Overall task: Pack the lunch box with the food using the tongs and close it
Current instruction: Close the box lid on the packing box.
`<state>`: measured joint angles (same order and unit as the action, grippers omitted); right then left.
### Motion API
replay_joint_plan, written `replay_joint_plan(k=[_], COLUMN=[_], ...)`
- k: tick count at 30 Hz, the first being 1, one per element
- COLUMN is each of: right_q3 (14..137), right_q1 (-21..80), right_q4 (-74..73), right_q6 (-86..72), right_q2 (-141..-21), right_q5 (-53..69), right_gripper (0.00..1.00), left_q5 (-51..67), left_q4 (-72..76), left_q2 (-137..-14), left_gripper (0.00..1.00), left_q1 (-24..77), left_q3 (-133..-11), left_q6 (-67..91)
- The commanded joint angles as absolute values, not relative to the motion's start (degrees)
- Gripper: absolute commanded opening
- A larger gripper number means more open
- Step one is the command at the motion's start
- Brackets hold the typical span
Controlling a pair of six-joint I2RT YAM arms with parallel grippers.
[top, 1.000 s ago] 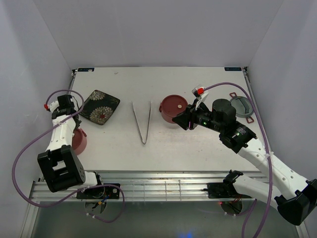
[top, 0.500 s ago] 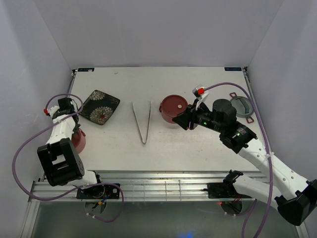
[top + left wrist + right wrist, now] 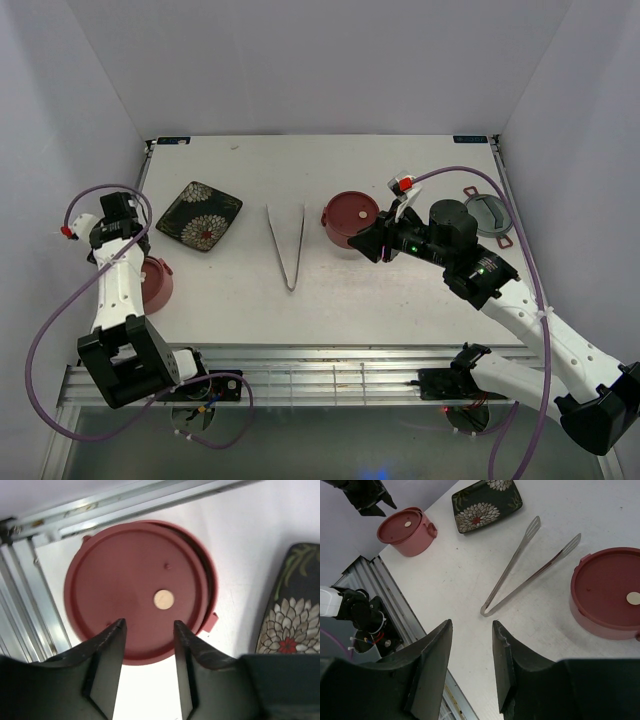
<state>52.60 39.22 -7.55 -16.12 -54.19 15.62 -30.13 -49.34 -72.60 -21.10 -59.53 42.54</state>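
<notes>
The lunch box stands as two dusty-red tiers. In the left wrist view, the left tier (image 3: 135,590) carries a flat red lid that sits slightly askew. My left gripper (image 3: 149,626) hovers over its near rim, open, holding nothing. The other lidded tier (image 3: 350,218) sits mid-table, right of the silver tongs (image 3: 287,245), which lie flat in a V. My right gripper (image 3: 472,625) hangs open and empty above the table, near the mid-table tier. No food shows in any view.
A dark square floral plate (image 3: 200,215) lies between the left tier (image 3: 157,283) and the tongs. A round grey lid with two dark-red handles (image 3: 490,215) rests at the far right. An aluminium rail (image 3: 300,375) runs along the near table edge.
My left gripper has opened and drawn back up and to the left. The right arm has not moved.
</notes>
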Motion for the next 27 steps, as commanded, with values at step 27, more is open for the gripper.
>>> replay_joint_plan(k=[27], right_q3=[52.38], right_q1=[39.20], right_q4=[-6.33], right_q6=[-16.17], right_q2=[-52.91], right_q5=[16.17], right_gripper=[0.44], left_q5=[-26.63], left_q4=[-46.94], left_q2=[-74.36], left_gripper=[0.54], left_q1=[-29.44], left_q3=[-50.01], left_q6=[51.50])
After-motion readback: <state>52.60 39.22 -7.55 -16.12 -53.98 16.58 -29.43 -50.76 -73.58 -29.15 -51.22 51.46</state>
